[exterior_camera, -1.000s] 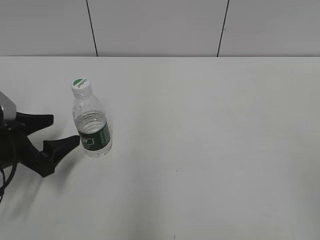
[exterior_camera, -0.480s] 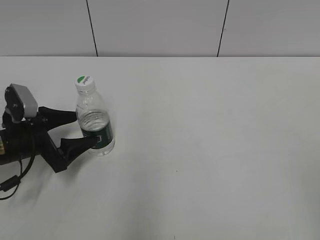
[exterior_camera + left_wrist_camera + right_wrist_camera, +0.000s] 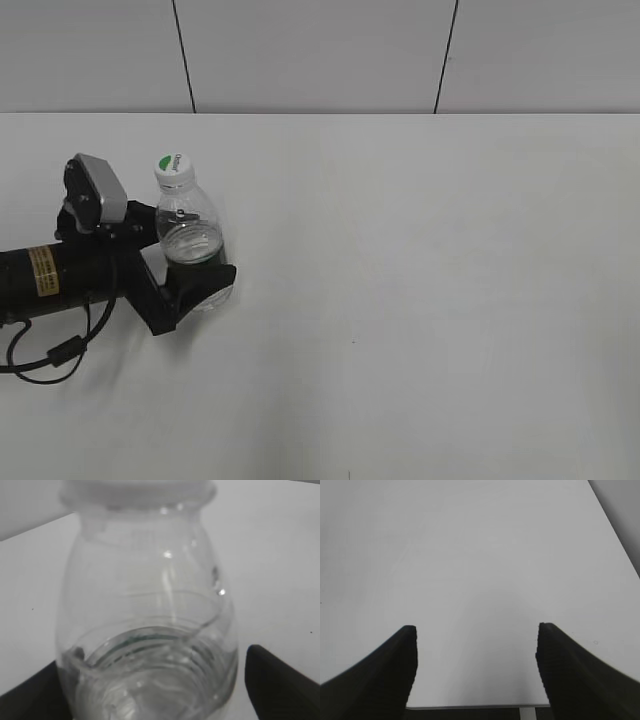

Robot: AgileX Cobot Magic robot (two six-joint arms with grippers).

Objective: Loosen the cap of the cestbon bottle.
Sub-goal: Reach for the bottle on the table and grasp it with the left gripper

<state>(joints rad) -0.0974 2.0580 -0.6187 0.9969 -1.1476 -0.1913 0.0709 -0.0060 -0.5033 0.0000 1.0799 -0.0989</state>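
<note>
The left pincer lies low on the white table, reaching in from the left edge of the exterior view. Its two black fingers sit on either side of the cestbon bottle, at the level of the dark green label band. The fingers are open around the bottle's lower body, and the left wrist view shows a sliver of table between the right-hand finger and the bottle wall.

The bottle stands upright between the fingers, its clear ribbed shoulders rising above them. The cap (white, with a green mark on top) sits on the neck, directly above the left pincer and clear of it.

The right pincer is spread wide open, holding nothing. Only bare table lies ahead of and between its two dark fingers. It does not appear in the exterior view.
</note>
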